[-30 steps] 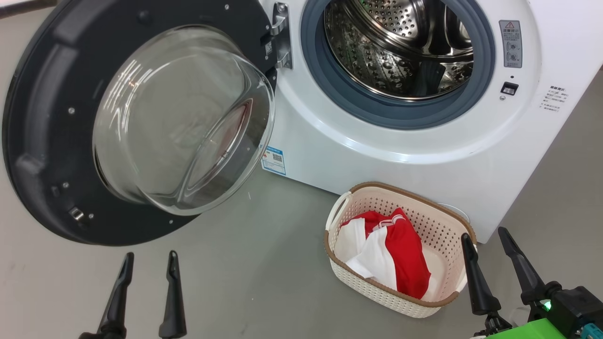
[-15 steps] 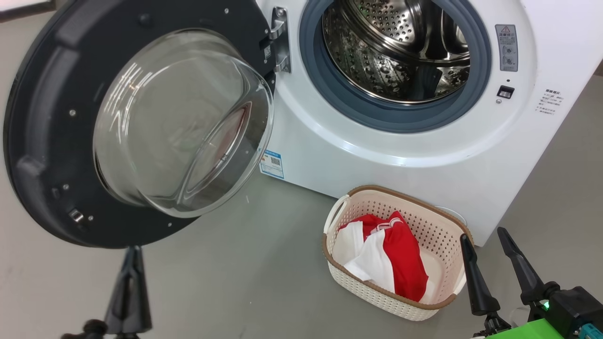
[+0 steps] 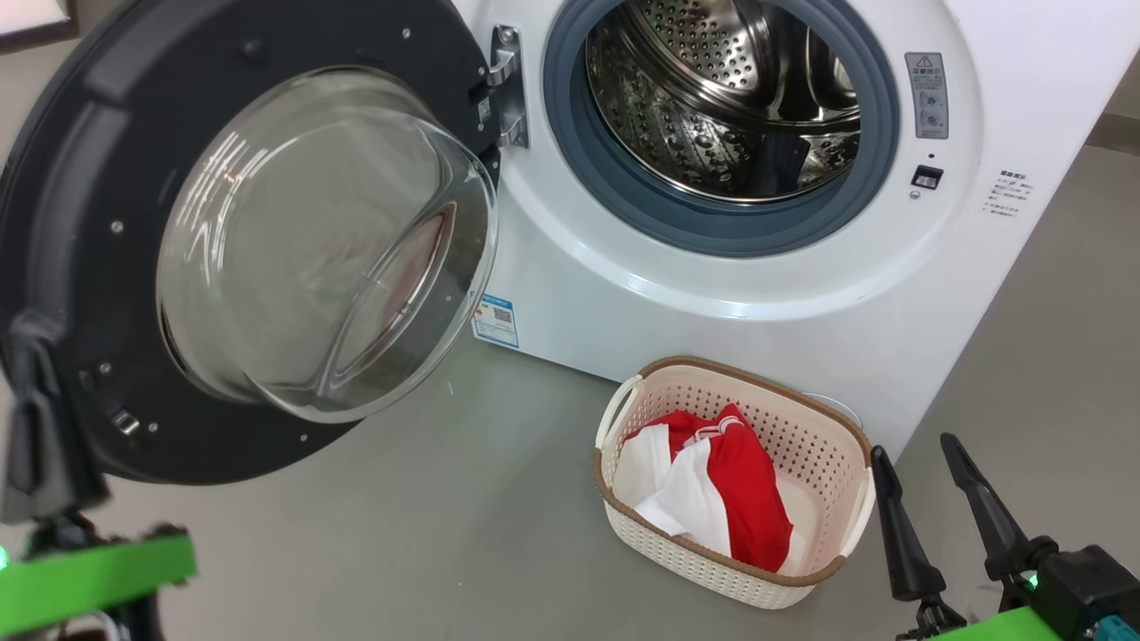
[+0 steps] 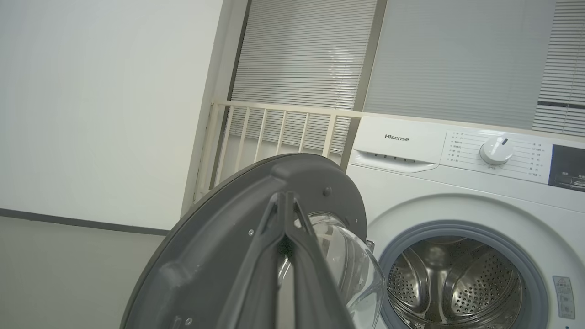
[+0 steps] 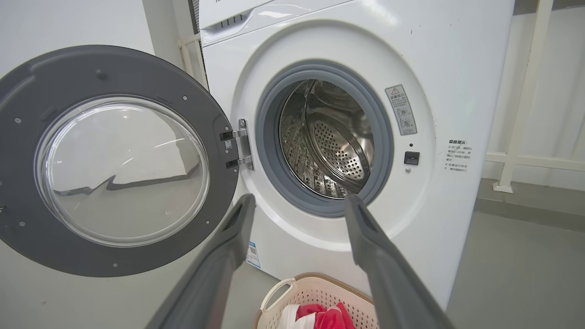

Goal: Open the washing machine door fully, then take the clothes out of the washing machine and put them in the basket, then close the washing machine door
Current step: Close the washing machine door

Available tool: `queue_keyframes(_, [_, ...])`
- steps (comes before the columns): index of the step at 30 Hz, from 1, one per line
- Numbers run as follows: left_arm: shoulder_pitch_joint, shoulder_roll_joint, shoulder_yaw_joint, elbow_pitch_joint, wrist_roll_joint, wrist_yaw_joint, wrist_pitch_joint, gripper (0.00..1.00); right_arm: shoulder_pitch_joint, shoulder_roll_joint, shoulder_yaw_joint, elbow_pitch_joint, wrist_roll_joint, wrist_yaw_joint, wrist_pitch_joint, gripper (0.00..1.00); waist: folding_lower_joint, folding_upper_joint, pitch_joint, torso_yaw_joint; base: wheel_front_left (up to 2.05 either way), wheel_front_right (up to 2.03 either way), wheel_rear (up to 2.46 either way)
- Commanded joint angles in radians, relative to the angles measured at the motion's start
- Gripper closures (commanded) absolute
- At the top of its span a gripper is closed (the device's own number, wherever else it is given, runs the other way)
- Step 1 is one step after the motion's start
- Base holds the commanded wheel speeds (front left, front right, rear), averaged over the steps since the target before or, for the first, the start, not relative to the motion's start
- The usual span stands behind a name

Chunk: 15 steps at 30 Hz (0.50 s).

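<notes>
The washing machine point(image 3: 712, 294) stands with its steel drum point(image 3: 712, 89) showing bare metal. The washing machine door point(image 3: 89, 178) hangs swung wide to the left, glass bowl facing me. My left gripper point(image 3: 25, 334) is blurred at the far left, shut on nothing, its tips in the air in front of the door's lower-left dark rim. From the left wrist, the pressed-together fingers point(image 4: 284, 196) point at the door point(image 4: 219, 237). The basket point(image 3: 739, 369) sits on the floor before the machine with red and white clothes point(image 3: 739, 481) in it. My right gripper point(image 3: 913, 445) stands open just right of the basket.
Grey floor lies around the basket and under the door. A blue label point(image 3: 495, 319) marks the machine's lower front corner. A cream railing point(image 4: 274, 132) and window blinds stand behind the machine, with a white wall to the left. In the right wrist view the basket point(image 5: 315, 285) lies below the open gripper point(image 5: 299, 198).
My left gripper has shut its fingers and swung left and up in front of the door's lower-left rim. The head camera has shifted a little. The right gripper has kept its place.
</notes>
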Motion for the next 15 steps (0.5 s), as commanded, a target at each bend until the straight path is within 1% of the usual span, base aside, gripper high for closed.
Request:
queue_keyframes(1, [-0.070,0.020,0.054,-0.008,-0.050,-0.013,0.013,1.00,-0.005,-0.013,0.020,-0.028,-0.017,0.006,-0.004,0.00,0.0000,-0.0001,-0.001,-0.005,0.00,0.00,0.00])
queue_keyframes(4, [-0.140,0.030,0.097,0.042,-0.139,-0.030,0.038,1.00,-0.004,-0.013,0.016,-0.036,-0.026,0.006,0.004,0.00,0.0000,-0.0001,0.000,-0.009,0.00,0.00,0.00])
queue_keyframes(8, [-0.238,0.055,0.154,0.129,-0.247,-0.039,0.086,1.00,-0.005,-0.013,0.019,-0.050,-0.034,0.006,0.017,0.00,0.0000,-0.0001,0.006,-0.012,0.00,0.00,0.00])
queue_keyframes(13, [-0.367,0.076,0.235,0.252,-0.412,-0.031,0.179,1.00,-0.006,-0.013,0.024,-0.065,-0.038,0.006,0.030,0.00,0.0000,-0.0001,0.017,-0.019,0.00,0.00,0.00])
queue_keyframes(14, [-0.367,0.076,0.235,0.252,-0.412,-0.031,0.179,1.00,-0.006,-0.013,0.024,-0.065,-0.038,0.006,0.030,0.00,0.0000,-0.0001,0.017,-0.019,0.00,0.00,0.00])
queue_keyframes(15, [-0.392,0.078,0.252,0.280,-0.452,-0.026,0.207,1.00,-0.007,-0.013,0.024,-0.067,-0.039,0.006,0.032,0.00,0.0000,-0.0001,0.020,-0.020,0.00,0.00,0.00])
